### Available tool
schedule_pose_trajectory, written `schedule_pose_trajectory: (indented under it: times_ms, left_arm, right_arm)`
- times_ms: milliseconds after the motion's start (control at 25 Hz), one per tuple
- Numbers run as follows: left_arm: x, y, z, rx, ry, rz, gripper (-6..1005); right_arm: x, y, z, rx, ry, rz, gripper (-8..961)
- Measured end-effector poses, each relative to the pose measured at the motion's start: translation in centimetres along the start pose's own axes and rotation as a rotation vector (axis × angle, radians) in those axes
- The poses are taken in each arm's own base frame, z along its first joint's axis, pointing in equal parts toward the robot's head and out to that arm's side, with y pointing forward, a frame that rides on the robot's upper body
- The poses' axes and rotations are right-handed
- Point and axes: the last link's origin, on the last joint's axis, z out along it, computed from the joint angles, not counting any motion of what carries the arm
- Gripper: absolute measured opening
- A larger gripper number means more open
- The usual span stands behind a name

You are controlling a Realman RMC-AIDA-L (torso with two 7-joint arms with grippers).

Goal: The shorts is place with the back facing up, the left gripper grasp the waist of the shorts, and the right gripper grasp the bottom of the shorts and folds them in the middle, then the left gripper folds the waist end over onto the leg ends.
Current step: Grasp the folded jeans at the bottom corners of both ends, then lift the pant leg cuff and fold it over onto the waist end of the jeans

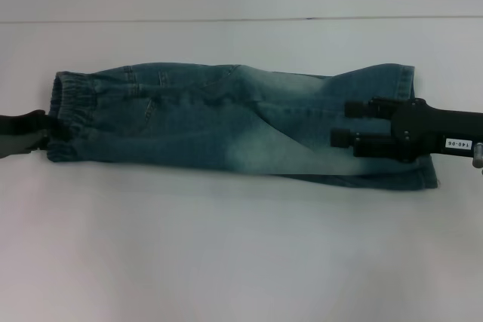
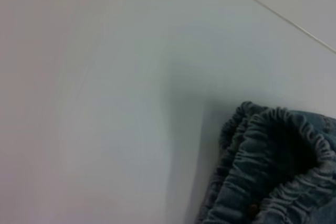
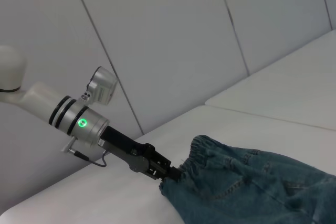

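Note:
The blue denim shorts [image 1: 226,118] lie flat on the white table [image 1: 241,246], folded lengthwise into a long strip, with the elastic waist [image 1: 66,111] at the left and the leg ends at the right. My left gripper [image 1: 47,132] is at the waist's edge and is closing on the waistband; in the right wrist view the left gripper [image 3: 170,173] is at the gathered waist of the shorts [image 3: 252,187]. The left wrist view shows the ruffled waistband [image 2: 273,166]. Over the leg ends hovers my right gripper [image 1: 349,123], open, its two black fingers [image 1: 358,108] spread apart above the denim.
A seam in the table [image 1: 241,19] runs across the back. White wall panels [image 3: 173,40] stand behind the left arm [image 3: 79,119].

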Motion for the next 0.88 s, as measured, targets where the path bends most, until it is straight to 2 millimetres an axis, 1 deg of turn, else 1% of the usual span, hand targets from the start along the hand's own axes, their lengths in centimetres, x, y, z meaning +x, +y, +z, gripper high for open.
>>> schedule_pose_trajectory:
  times_ms: [240, 480, 680, 840, 880]
  left_arm:
    - [0.0, 1.0, 0.6, -0.018, -0.009, 0.036, 359]
    - [0.2, 1.5, 0.7, -0.036, 0.000, 0.067, 137]
    - [0.3, 1.7, 0.6, -0.053, 0.009, 0.089, 76]
    - [0.5, 2.0, 0.4, -0.071, 0.016, 0.101, 72]
    - [0.7, 2.3, 0.0, -0.104, 0.030, 0.109, 71]
  right_arm:
    - [0.0, -0.1, 0.1, 0.008, 0.001, 0.001, 837]
    - [0.1, -0.3, 0.2, 0.024, 0.001, 0.007, 838]
    - [0.2, -0.3, 0.3, 0.027, 0.004, 0.009, 831]
    - [0.2, -0.4, 0.5, 0.037, 0.000, 0.009, 801]
    - [0.2, -0.5, 0.5, 0.043, 0.000, 0.009, 794]
